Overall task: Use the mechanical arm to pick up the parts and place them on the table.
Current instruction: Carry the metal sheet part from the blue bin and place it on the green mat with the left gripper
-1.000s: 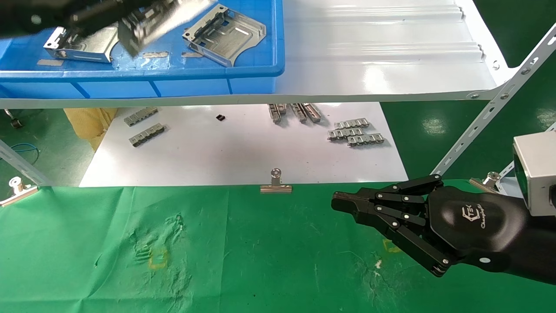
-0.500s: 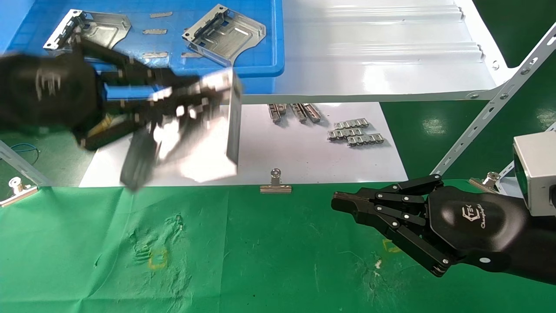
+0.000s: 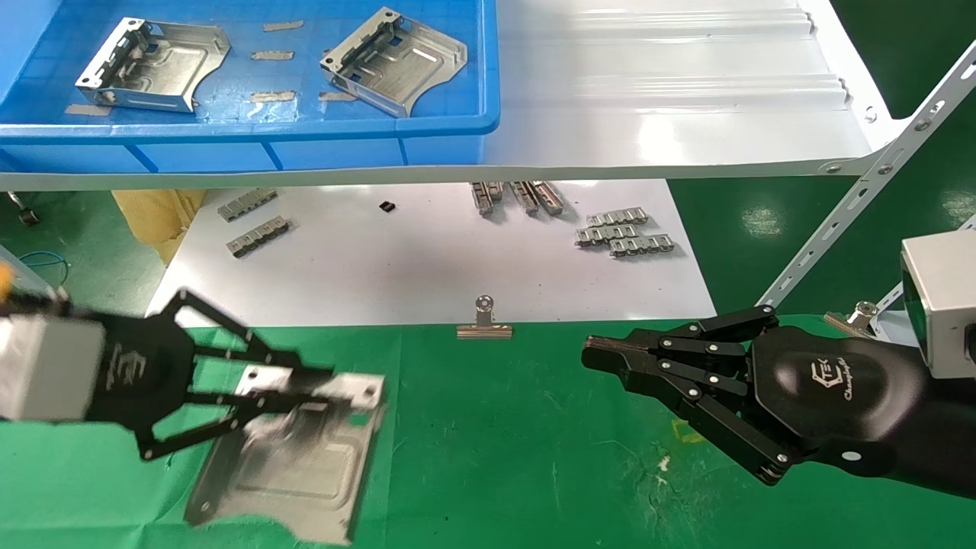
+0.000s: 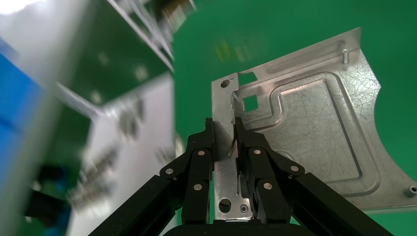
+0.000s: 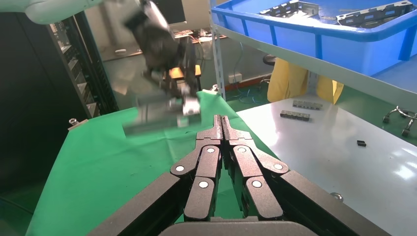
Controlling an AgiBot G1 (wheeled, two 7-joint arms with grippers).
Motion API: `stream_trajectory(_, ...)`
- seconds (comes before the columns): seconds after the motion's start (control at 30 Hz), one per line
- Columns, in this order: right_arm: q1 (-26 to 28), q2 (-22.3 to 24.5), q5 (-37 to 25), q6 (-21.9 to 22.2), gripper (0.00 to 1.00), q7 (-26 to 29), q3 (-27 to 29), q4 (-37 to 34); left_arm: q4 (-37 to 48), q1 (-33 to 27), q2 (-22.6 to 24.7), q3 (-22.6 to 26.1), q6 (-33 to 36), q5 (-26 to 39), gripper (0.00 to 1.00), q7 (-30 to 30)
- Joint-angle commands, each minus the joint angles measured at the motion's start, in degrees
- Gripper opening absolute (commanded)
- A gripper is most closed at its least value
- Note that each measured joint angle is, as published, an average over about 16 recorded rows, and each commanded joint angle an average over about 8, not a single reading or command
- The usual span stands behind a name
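Gripping one wall of a silver bracket (image 3: 293, 465), the left pincer (image 3: 320, 385) holds it over the green bench (image 3: 496, 457) at seven o'clock. The right pincer (image 3: 602, 357), fingers pressed together and empty, rests at four o'clock. Two more brackets (image 3: 145, 65) lie in the blue bin (image 3: 305, 149) at eleven o'clock.

Left gripper (image 3: 335, 389) low at near left, black fingers (image 4: 199, 157) pinched on silver bracket (image 3: 293, 465) side wall. Right gripper (image 3: 602, 354) parked at right, fingers (image 5: 211, 162) pressed together, pointing left.
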Motion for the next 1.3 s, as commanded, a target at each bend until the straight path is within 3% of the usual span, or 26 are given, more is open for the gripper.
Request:
stream_trajectory(0.03, 0.0, 0.0, 0.0, 0.0, 0.0, 0.0, 0.0, 0.0, 0.03, 0.14, -0.76, 2.11, -0.32, 2.18, 0.0, 1.86)
stream_trajectory(0.23, 0.0, 0.0, 0.0, 0.0, 0.0, 0.0, 0.0, 0.0, -1.71, 3.84, -2.27, 3.64, -6.31, 5.7, 0.0, 3.28)
stream_trajectory(0.57, 0.0, 0.0, 0.0, 0.0, 0.0, 0.0, 0.0, 0.0, -10.5, 11.28, -5.29, 4.61, -19.6, 7.82, 0.0, -0.88)
stream_trajectory(0.8, 0.0, 0.0, 0.0, 0.0, 0.0, 0.0, 0.0, 0.0, -13.72, 13.79, -6.47, 5.4, -23.22, 9.25, 0.03, -1.79)
stream_trajectory(0.97, 0.0, 0.0, 0.0, 0.0, 0.0, 0.0, 0.0, 0.0, -13.43, 14.76, -6.27, 5.69, -24.85, 10.13, 0.28, -0.93)
stream_trajectory(1.2, 0.0, 0.0, 0.0, 0.0, 0.0, 0.0, 0.0, 0.0, -12.08, 15.65, -5.22, 6.15, -26.58, 11.66, 0.88, 1.08)
stream_trajectory(1.3, 0.0, 0.0, 0.0, 0.0, 0.0, 0.0, 0.0, 0.0, -11.46, 15.88, -4.82, 6.17, -26.91, 11.89, 0.99, 2.22)
